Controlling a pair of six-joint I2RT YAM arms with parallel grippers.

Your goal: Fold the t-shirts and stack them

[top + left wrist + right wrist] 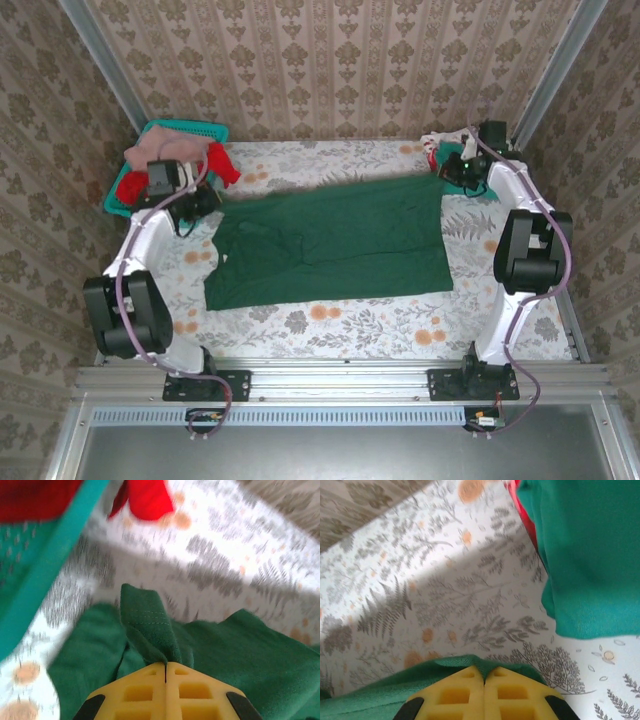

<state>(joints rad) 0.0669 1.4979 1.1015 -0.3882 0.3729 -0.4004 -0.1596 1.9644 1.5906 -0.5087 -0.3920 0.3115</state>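
Flanking green t-shirt (335,240): basket (185,128), teal t-shirt (590,555)

Both arms reach forward, elbows bowed outward. The left gripper (165,666) is raised at far left, jaws pressed together on a fold of the green shirt (145,625). The right gripper (484,672), at far right, is likewise closed, apparently pinching its edge.

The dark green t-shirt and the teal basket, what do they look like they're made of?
Dark green t-shirt: soft knit cloth, probably cotton jersey, with a matte finish; it creases and bunches, and a stitched hem shows on the raised fold. Teal basket: looks like rigid plastic, with a smooth straight rim and a mesh-like wall, though the wrist view is blurred.
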